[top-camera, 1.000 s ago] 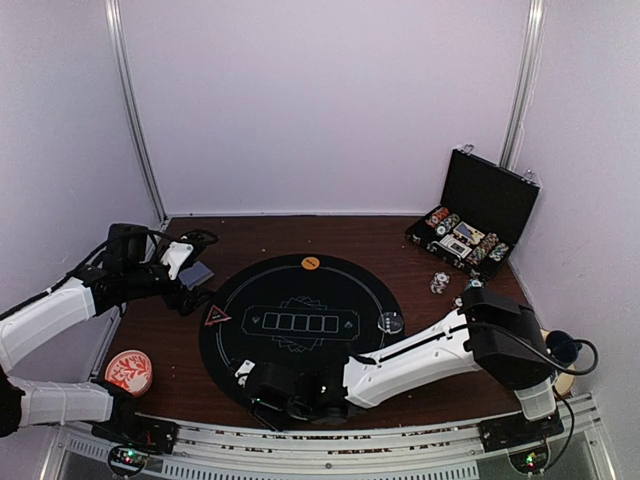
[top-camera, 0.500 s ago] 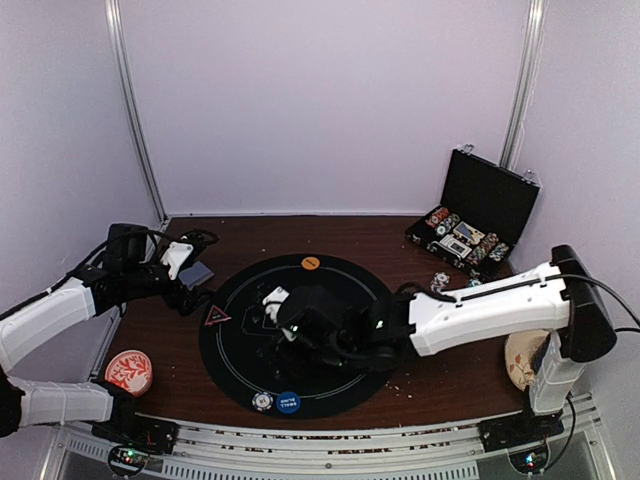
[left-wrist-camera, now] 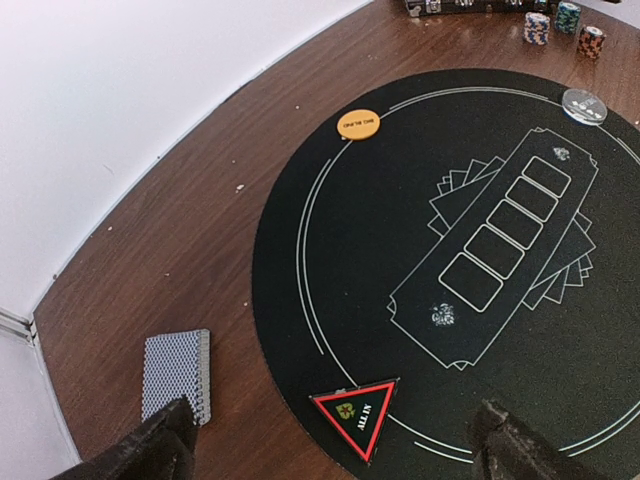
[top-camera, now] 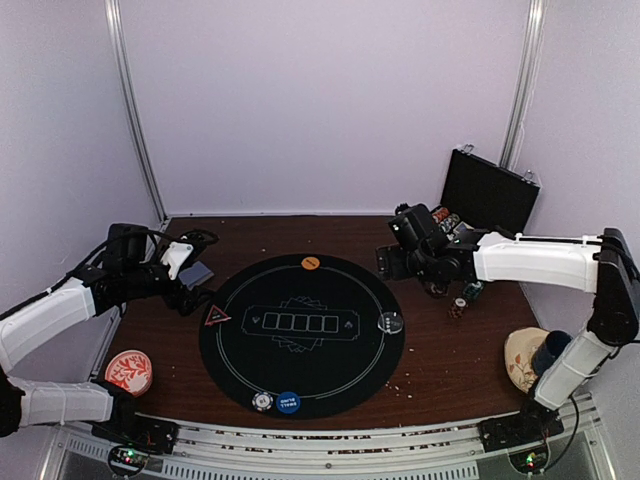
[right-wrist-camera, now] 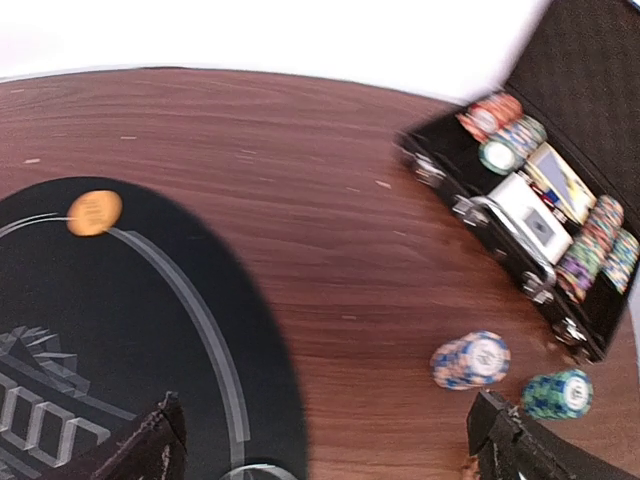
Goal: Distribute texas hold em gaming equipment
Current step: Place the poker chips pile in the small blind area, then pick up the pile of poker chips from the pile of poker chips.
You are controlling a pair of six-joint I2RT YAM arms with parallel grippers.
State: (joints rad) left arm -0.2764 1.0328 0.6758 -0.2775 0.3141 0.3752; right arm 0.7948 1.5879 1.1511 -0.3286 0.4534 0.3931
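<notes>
On the round black mat an orange disc lies flat at 12 o'clock and a clear disc at 3. A blue disc lies at 6, with a single striped chip just beside it toward 7. The red triangle marker lies flat on the rim at 9. A squared grey-blue deck lies face down off the mat at 10. Three short chip stacks stand upright on the wood past 2 o'clock.
</notes>
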